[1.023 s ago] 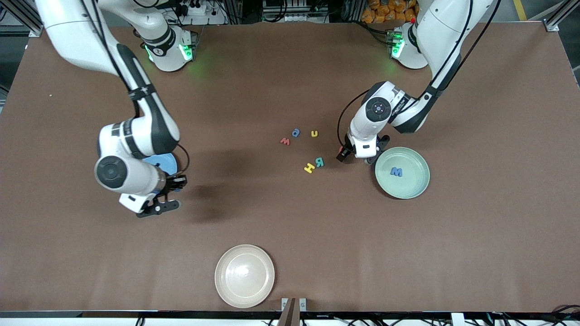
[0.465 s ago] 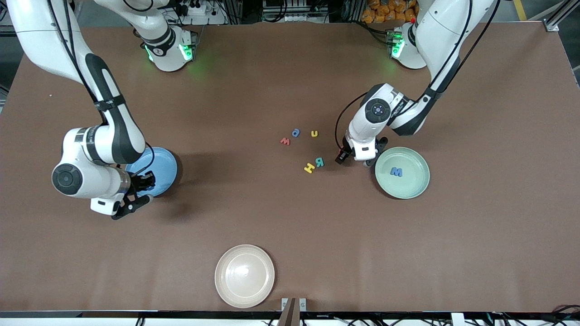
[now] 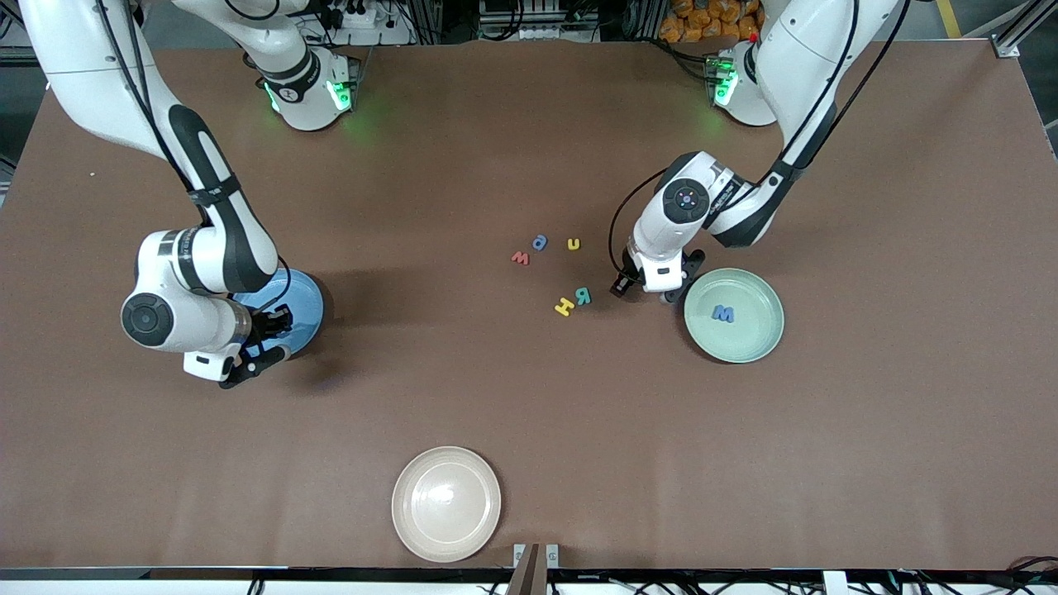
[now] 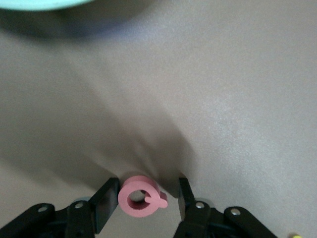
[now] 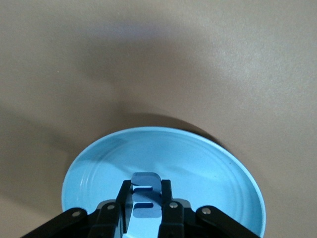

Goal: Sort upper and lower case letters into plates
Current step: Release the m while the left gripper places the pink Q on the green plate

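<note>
My right gripper (image 3: pixel 263 335) is shut on a blue letter (image 5: pixel 146 196) and holds it over the blue plate (image 3: pixel 304 299) near the rim; the plate (image 5: pixel 198 163) looks bare inside. My left gripper (image 3: pixel 638 285) is low on the table beside the pale green plate (image 3: pixel 748 343), its fingers (image 4: pixel 105 203) open around a pink Q (image 4: pixel 141 196) that lies flat. A blue M (image 3: pixel 723 313) lies in the green plate. A red letter (image 3: pixel 520 258), a blue one (image 3: pixel 540 242), a yellow u (image 3: pixel 573 244), a teal R (image 3: pixel 583 296) and a yellow H (image 3: pixel 564 307) lie mid-table.
A cream-white plate (image 3: pixel 446 504) sits near the table's front edge, nearest the front camera. The green plate's rim (image 4: pixel 39 4) shows in the left wrist view.
The right arm swung toward its end of the table, carrying the blue letter from beside the blue plate to over it. The left gripper shifted only slightly by the green plate.
</note>
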Controlling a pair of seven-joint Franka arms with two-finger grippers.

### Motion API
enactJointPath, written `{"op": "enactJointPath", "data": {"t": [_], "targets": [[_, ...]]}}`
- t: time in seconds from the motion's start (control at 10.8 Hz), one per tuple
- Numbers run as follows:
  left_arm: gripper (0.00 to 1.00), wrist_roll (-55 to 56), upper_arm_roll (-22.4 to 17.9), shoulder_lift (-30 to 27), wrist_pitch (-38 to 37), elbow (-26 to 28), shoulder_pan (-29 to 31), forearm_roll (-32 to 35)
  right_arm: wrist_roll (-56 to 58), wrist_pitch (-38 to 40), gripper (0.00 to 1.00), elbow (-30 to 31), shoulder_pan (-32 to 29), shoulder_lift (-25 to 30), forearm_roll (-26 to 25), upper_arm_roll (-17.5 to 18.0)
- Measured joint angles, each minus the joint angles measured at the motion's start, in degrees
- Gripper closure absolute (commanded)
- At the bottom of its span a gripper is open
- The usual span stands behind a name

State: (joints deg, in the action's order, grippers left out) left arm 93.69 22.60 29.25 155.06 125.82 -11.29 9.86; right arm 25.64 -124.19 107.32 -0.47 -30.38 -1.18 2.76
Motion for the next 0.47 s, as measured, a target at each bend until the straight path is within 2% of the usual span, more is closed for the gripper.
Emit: {"op": "enactJointPath", "data": {"t": [0.09, 0.19, 0.28, 0.37, 0.47], "targets": [[0.50, 0.0, 0.0, 0.0, 0.0, 0.0, -0.2, 0.0, 0.1, -0.1, 0.98, 0.1, 0.0, 0.0, 0.0, -0.1], [0.55, 0.1, 0.0, 0.0, 0.0, 0.0, -0.5, 0.0, 0.1, -0.1, 0.79, 0.1, 0.0, 0.0, 0.0, -0.1], [0.61, 0.1, 0.0, 0.0, 0.0, -0.1, -0.6, 0.0, 0.1, -0.2, 0.70, 0.1, 0.0, 0.0, 0.0, -0.1], [0.61, 0.2, 0.0, -0.1, 0.0, -0.1, -0.6, 0.0, 0.1, -0.2, 0.76, 0.1, 0.0, 0.0, 0.0, -0.1], [0.66, 0.2, 0.0, -0.2, -0.1, -0.1, -0.7, 0.0, 0.1, -0.2, 0.90, 0.2, 0.0, 0.0, 0.0, -0.1]]}}
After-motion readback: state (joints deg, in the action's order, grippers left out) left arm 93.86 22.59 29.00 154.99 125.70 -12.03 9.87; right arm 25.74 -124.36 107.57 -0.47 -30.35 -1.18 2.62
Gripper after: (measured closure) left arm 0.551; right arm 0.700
